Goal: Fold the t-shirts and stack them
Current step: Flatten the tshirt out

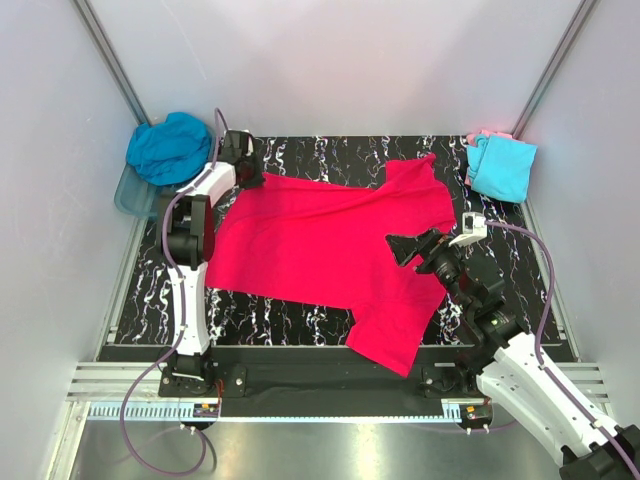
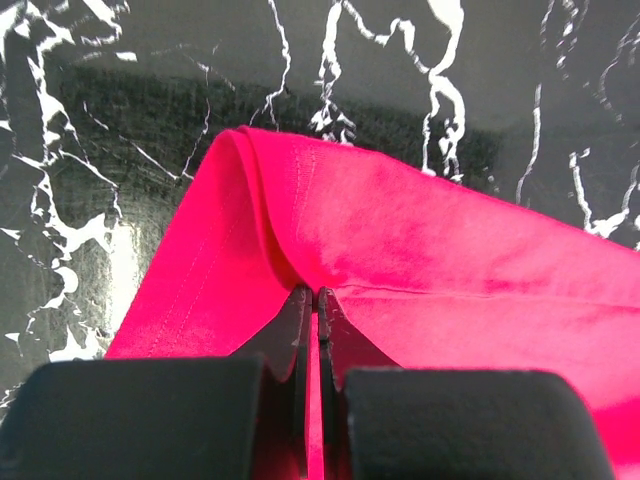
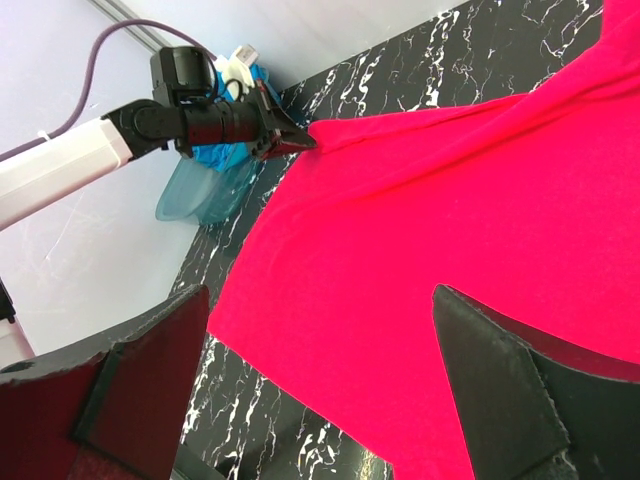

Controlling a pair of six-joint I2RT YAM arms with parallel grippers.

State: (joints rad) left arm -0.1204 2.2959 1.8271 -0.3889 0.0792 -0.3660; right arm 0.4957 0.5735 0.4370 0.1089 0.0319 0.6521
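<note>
Red shirt (image 1: 320,240): lay spread and unfolded across the middle of the table (image 1: 300,150). One sleeve pointed toward 1 o'clock, and the 5 o'clock part reached the near edge. Fold judged not yet begun.

Left gripper (image 2: 310,302): sat at the red shirt's 10 o'clock corner, jaws pressed together on a thin doubled edge of the cloth. The wrist view showed the fabric pinched between the tips and tenting up from the table just beyond them. Corner hold judged chosen so that this end could be drawn outward to the back to spread the shirt flat.

Right gripper (image 1: 418,248): jaws fully apart, with nothing between them. It hung over the shirt's 3 o'clock side, just beside a notch where dark table showed between sleeve and body. Judged posed for a second hold, so the cloth would lift evenly rather than drag from one corner.

Teal shirt (image 1: 170,148): crumpled in the tub (image 1: 130,195) at the table's 10 o'clock corner, well apart from the work. Judged waiting its turn.

Cyan shirt (image 1: 503,168): folded at the 2 o'clock corner. Judged the stacking place, kept away from the folding area.

Pale pink shirt (image 1: 487,134): only an edge showed, at the cyan shirt's 12 o'clock side. Whether it lay beneath or just behind could not be told.
</note>
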